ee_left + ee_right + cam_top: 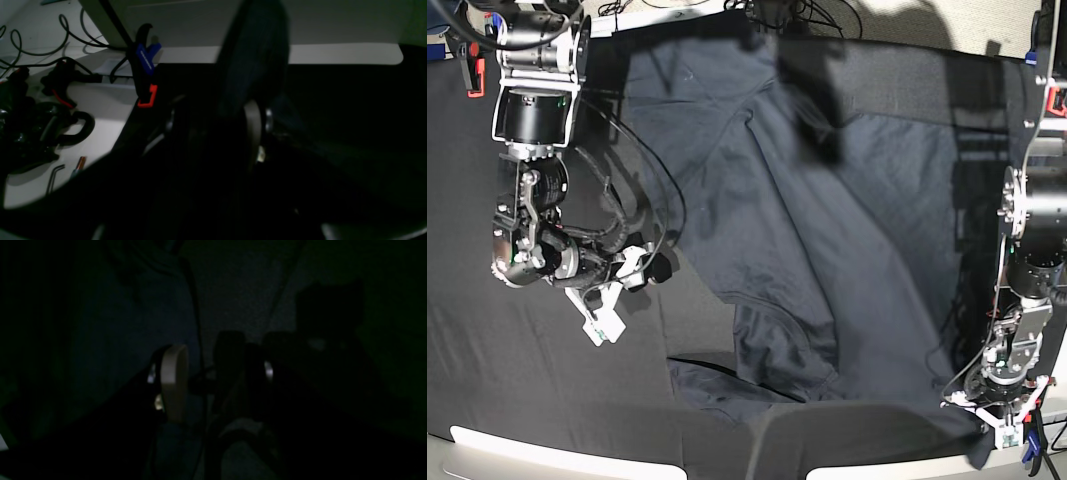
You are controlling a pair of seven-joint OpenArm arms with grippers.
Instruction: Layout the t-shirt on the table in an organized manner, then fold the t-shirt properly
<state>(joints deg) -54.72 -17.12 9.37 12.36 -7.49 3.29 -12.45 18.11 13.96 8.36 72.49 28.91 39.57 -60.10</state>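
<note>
The dark navy t-shirt (pixel 827 230) lies spread with folds across the black cloth table (pixel 487 380), from the back to the front right corner. My left gripper (pixel 992 420) is low at that front right corner and opening at the shirt's edge. In the left wrist view, a band of shirt fabric (pixel 253 60) rises from between the fingers (pixel 252 130). My right gripper (pixel 617 300) hovers open and empty over bare table cloth just left of the shirt. In the very dark right wrist view its pale finger (pixel 173 383) stands apart from the other, with shirt fabric (pixel 110 340) to the left.
A blue and red clamp (pixel 145 66) holds the cloth at the table corner beside a white bench with cables and tools (pixel 50 126). Other clamps sit at the corners (pixel 472 75) (pixel 1032 450). The table's pale front edge (pixel 527 445) runs along the bottom.
</note>
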